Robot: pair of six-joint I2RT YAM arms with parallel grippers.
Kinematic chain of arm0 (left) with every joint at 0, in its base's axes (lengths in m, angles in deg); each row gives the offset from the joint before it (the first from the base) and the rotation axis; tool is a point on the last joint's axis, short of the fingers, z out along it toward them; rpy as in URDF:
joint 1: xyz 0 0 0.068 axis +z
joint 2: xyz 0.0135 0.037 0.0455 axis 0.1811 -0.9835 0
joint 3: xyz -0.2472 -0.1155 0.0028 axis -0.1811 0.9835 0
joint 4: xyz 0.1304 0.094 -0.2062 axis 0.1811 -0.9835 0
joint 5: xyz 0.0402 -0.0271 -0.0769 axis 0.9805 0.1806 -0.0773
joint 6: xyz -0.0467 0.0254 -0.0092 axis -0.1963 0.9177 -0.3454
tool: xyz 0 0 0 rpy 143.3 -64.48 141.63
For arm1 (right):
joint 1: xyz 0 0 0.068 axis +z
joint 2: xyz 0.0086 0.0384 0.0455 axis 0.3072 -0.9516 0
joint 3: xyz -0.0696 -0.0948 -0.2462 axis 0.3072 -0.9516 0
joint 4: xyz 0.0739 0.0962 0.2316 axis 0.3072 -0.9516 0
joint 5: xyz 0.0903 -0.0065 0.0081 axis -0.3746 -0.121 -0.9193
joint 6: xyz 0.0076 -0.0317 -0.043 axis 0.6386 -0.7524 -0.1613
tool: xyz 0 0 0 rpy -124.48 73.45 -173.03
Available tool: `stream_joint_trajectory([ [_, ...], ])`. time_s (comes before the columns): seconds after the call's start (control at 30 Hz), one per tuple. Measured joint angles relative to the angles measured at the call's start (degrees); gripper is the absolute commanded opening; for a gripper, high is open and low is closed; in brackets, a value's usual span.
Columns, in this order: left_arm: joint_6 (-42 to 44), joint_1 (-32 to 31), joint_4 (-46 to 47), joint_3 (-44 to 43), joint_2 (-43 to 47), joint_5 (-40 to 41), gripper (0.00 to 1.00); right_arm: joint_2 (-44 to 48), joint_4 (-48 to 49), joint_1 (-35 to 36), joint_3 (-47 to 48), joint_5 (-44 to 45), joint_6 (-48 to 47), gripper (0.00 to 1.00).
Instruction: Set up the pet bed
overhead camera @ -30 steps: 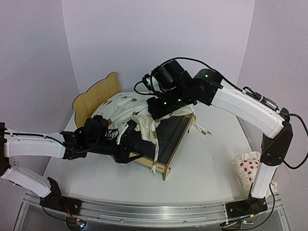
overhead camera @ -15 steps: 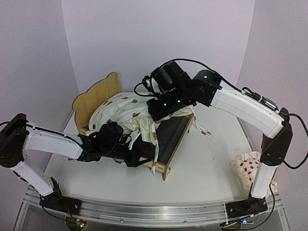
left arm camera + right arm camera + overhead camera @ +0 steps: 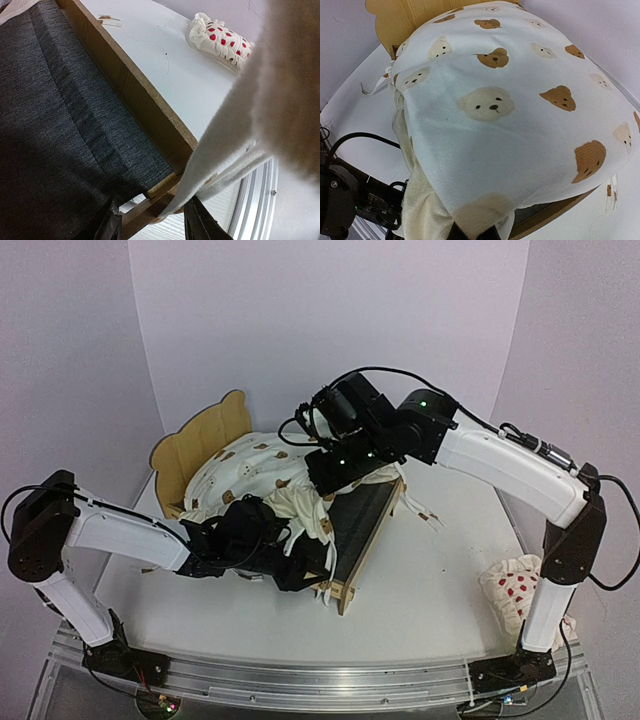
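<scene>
The pet bed [image 3: 200,445] lies diagonally on the table, its bear-ear headboard at the back left and part of its grey base [image 3: 362,515] bare. The bear-print cushion [image 3: 250,468] is bunched over the head half. My right gripper [image 3: 335,472] is shut on the cushion's edge, and in the right wrist view the cloth [image 3: 510,115] drapes over the gripper [image 3: 475,234]. My left gripper [image 3: 305,570] is at the bed's near foot corner. In the left wrist view its fingers [image 3: 200,222] flank the wooden corner [image 3: 160,197] and a white tie [image 3: 220,155]; a grip is not visible.
A small white pillow with red dots [image 3: 515,590] lies at the right by the right arm's base, also seen as the pillow [image 3: 220,40]. Loose cushion ties [image 3: 425,512] trail on the table right of the bed. Pale lavender walls close in the back and sides.
My left arm has reached right along the bed's near side to its foot corner, and its jaws have narrowed a little. The right gripper still holds the cushion in about the same place.
</scene>
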Motion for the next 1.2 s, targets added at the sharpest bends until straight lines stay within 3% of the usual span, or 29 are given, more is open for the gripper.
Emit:
stream_joint_trajectory([
  [0.17,0.02,-0.80,0.07,-0.48,-0.28,0.02,0.39,0.02,0.10,0.00,-0.34,0.02,-0.14,0.00],
  [0.37,0.26,-1.20,0.30,-0.79,-1.18,0.26,0.13,0.07,0.51,0.00,-1.10,0.04,-0.29,0.00],
  [0.53,0.09,-1.87,0.50,-0.81,-1.23,1.90,0.00,0.33,0.98,0.00,-1.76,0.15,-0.39,0.00],
  [1.2,-1.86,-2.63,-13.22,-10.31,4.46,15.77,0.00,3.34,5.75,-0.11,-4.57,3.43,-0.63,0.00],
])
